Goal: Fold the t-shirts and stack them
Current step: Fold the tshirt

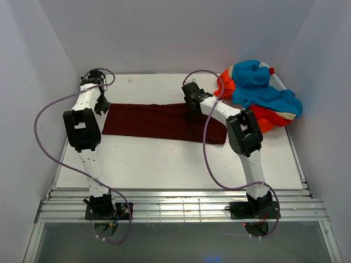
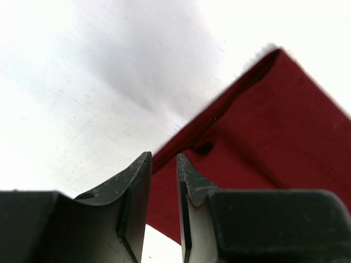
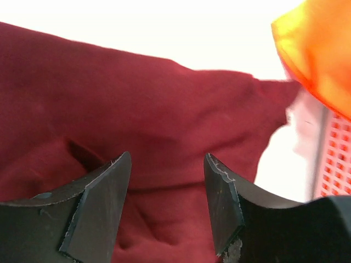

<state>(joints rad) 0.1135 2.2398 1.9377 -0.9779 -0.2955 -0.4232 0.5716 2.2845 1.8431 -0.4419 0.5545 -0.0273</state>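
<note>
A dark maroon t-shirt (image 1: 164, 121) lies flat on the white table (image 1: 164, 164), folded into a long strip running left to right. My left gripper (image 1: 101, 107) hovers at its left end. In the left wrist view its jaws (image 2: 163, 156) stand a narrow gap apart with nothing between them, above the shirt's corner (image 2: 263, 137). My right gripper (image 1: 193, 109) is open and empty over the strip's right part, with wrinkled maroon cloth (image 3: 137, 93) below the tips (image 3: 167, 156). Orange-red and turquoise shirts (image 1: 258, 93) lie in a crumpled heap at the back right.
White walls enclose the table on the left, back and right. An edge of orange cloth (image 3: 318, 60) and a red-and-white mesh patch (image 3: 334, 164) show just right of my right gripper. A metal rail (image 1: 181, 208) with the arm bases runs along the front.
</note>
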